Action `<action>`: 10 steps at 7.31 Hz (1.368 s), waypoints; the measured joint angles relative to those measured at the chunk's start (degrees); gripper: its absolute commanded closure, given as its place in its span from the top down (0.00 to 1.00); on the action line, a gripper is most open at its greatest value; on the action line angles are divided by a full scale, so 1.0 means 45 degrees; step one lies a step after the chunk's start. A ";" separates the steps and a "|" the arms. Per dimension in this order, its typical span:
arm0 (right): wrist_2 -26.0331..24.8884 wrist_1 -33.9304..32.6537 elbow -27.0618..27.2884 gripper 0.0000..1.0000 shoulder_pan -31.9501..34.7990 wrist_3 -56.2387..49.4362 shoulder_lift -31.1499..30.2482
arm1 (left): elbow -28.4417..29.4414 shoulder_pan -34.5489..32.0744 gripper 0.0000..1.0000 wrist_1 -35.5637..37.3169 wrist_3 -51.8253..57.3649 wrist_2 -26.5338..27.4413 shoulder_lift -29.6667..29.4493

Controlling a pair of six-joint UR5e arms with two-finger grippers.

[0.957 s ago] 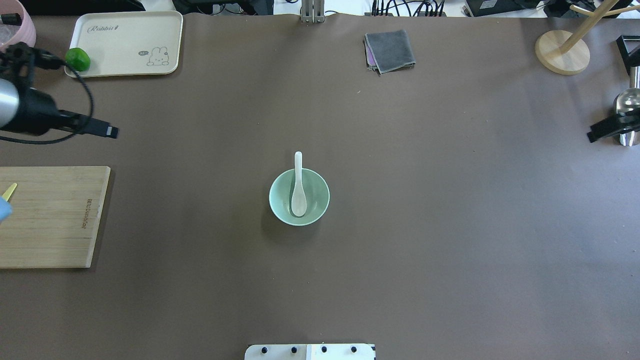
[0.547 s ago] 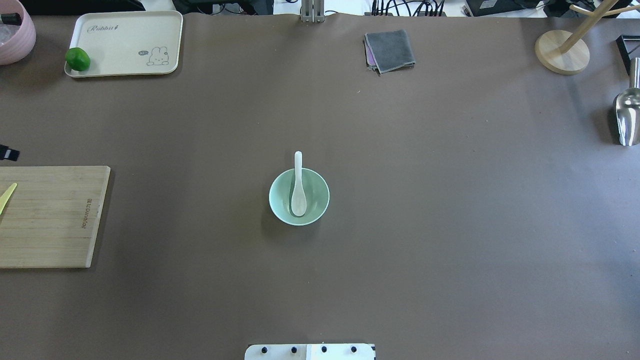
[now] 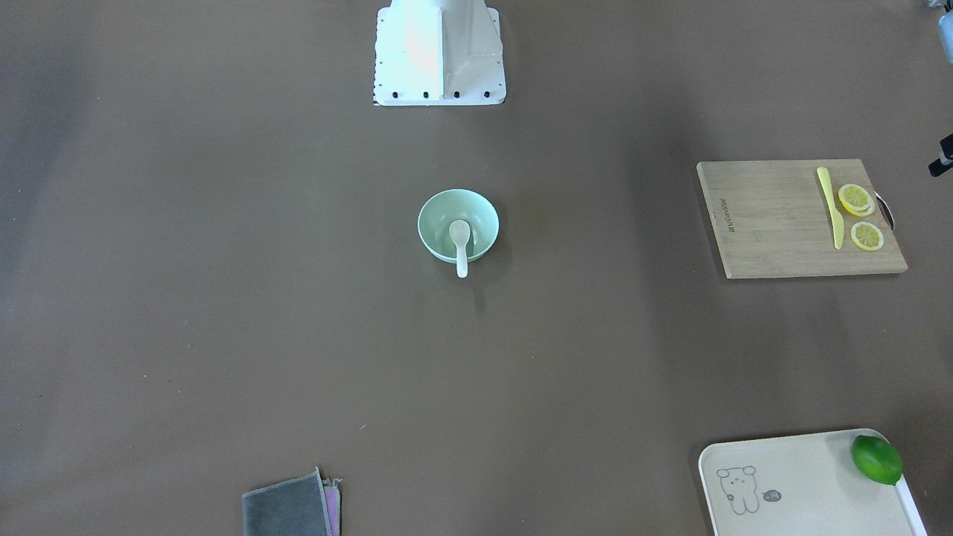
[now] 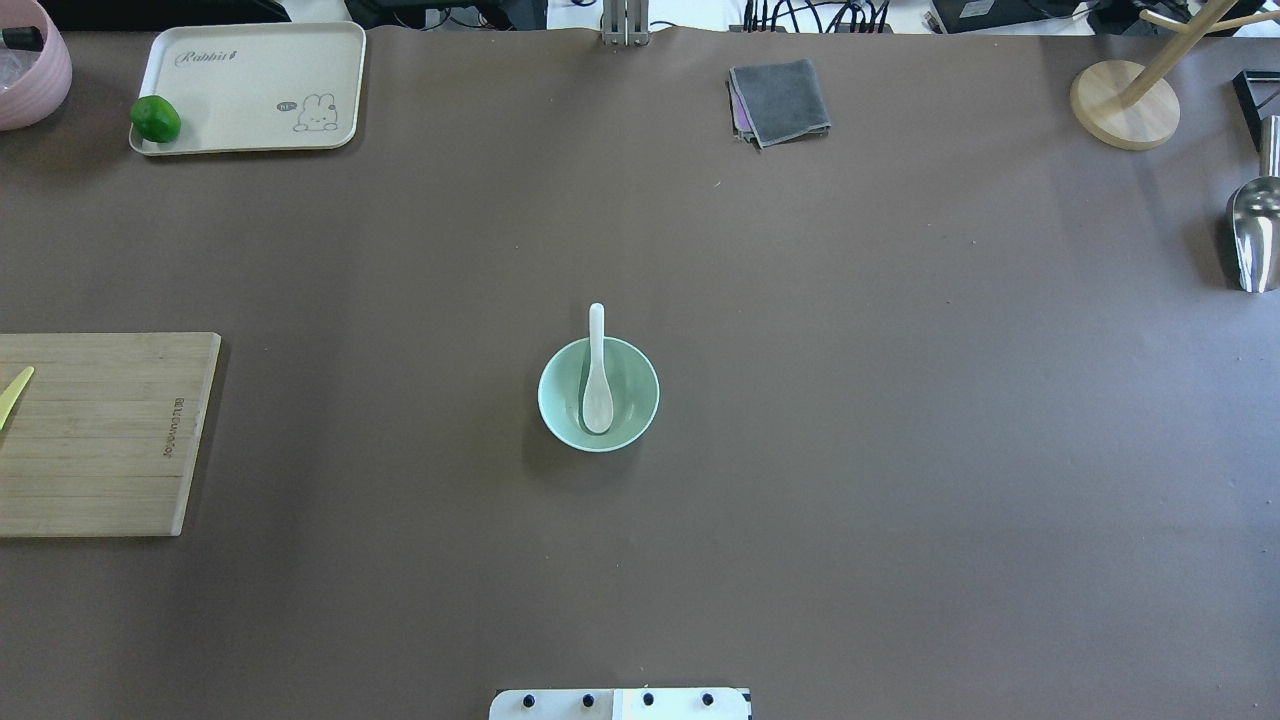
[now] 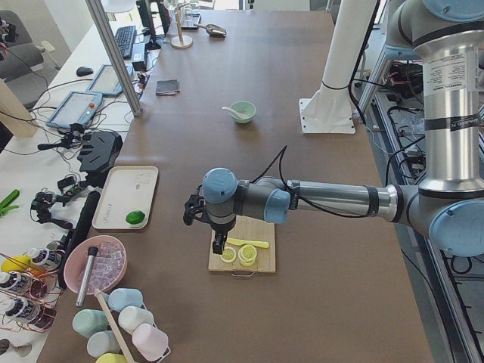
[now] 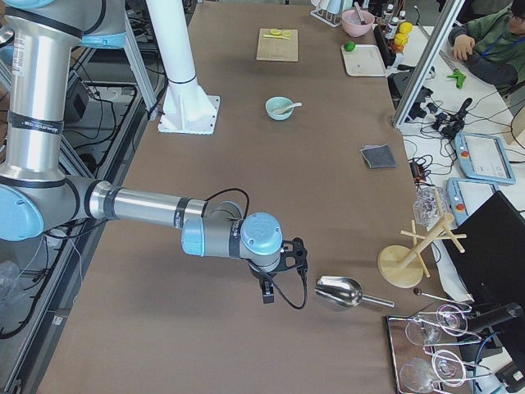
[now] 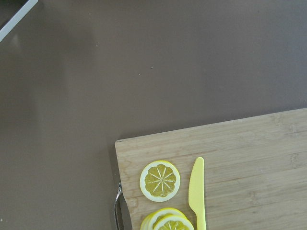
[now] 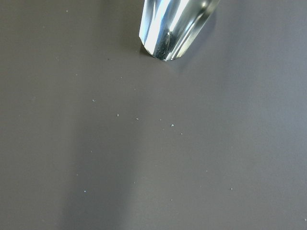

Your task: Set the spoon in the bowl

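The white spoon (image 4: 597, 385) lies in the pale mint-green bowl (image 4: 546, 392) at the table's middle, scoop on the bowl's floor and handle resting over the far rim. Both also show in the front view, the spoon (image 3: 460, 242) and the bowl (image 3: 432, 216). No gripper is near them. My left gripper (image 5: 218, 246) hangs over the cutting board's lemon end, far to the left; I cannot tell whether it is open. My right gripper (image 6: 267, 294) hangs beside the metal scoop (image 6: 338, 290), far to the right; I cannot tell its state either.
A bamboo cutting board (image 4: 100, 430) with a yellow knife (image 3: 830, 205) and lemon slices (image 3: 856, 199) lies at the left edge. A cream tray (image 4: 250, 85) with a lime (image 4: 155, 118) is far left. A grey cloth (image 4: 780, 100), a wooden stand (image 4: 1124, 103) and the metal scoop (image 4: 1255, 235) lie at the back and right.
Both arms have drawn back out of the overhead view, the left one to the left and the right one to the right. The spoon and bowl have not moved.
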 measured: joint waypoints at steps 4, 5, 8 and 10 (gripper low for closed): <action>-0.1488 -0.2098 0.1703 1.00 -0.0109 -0.0129 -0.0346 | -0.1460 -0.0139 0.98 0.0399 0.0188 -0.0169 0.0707; -0.1502 -0.2130 0.1748 1.00 -0.0125 -0.0149 -0.0391 | -0.1613 -0.0146 0.98 0.0386 0.0190 -0.0130 0.0808; -0.1480 -0.2104 0.1723 1.00 -0.0292 -0.0160 -0.0401 | -0.1592 -0.0153 0.98 0.0371 0.0191 0.0012 0.0881; -0.1503 -0.2089 0.1701 1.00 -0.0473 -0.0160 -0.0361 | -0.1474 -0.0137 0.98 0.0362 0.0183 0.0884 0.0730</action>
